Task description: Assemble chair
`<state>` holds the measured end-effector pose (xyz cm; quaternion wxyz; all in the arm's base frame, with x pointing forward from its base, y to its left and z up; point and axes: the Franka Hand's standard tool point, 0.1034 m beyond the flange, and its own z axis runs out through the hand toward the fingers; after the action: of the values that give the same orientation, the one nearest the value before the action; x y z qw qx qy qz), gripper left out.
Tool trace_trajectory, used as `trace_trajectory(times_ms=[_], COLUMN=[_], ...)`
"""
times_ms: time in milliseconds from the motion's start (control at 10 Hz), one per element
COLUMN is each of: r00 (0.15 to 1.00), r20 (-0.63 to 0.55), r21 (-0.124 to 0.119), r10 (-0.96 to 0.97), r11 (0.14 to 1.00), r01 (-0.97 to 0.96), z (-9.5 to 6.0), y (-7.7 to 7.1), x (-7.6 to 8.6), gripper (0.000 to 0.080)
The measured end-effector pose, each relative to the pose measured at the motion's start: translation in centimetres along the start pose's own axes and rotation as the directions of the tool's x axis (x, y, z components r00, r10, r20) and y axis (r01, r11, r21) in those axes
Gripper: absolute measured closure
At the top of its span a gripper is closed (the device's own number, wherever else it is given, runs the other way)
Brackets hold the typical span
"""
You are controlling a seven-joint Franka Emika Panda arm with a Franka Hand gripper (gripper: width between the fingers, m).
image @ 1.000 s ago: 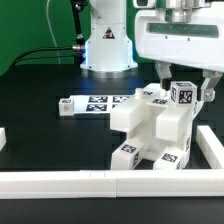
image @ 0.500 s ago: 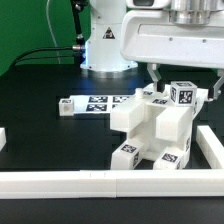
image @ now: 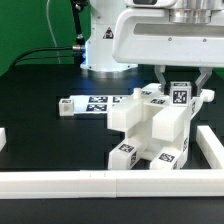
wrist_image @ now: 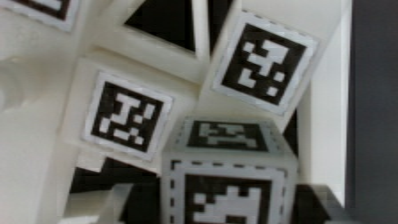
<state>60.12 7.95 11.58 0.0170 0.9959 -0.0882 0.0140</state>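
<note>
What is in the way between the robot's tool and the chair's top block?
Nothing that I can see. The tool sits over the top block of the chair, one finger on each side. I cannot tell if it squeezes yet.

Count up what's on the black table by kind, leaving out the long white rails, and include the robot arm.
Partly built chair: 1
Marker board: 1
White piece cut off at the exterior view's left edge, kind unclear: 1
Robot arm, its claw at the chair's top: 1
Small white cube at the marker board's left end: 1
Total: 5
</note>
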Motion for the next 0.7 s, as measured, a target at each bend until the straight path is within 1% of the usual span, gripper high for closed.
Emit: trace_trajectory(times_ms=[300, 400, 600, 700], r00=[0.967, 0.941, 0.862, 0.787], r20=[0.001, 0.001, 0.001, 0.003], r21=[0.001, 0.001, 0.003, 0.026], r10=[0.254, 0.337, 0.507, 0.617], r11=[0.967, 0.941, 0.862, 0.787], r01=[-0.254, -0.337, -0.507, -0.617], z=[0.02, 0.02, 0.00, 0.02], y=[-0.03, -0.14, -0.45, -0.45], x=[-0.01, 0.07, 0.08, 0.20], gripper=[0.0517, 0.0517, 0.0517, 0.0515])
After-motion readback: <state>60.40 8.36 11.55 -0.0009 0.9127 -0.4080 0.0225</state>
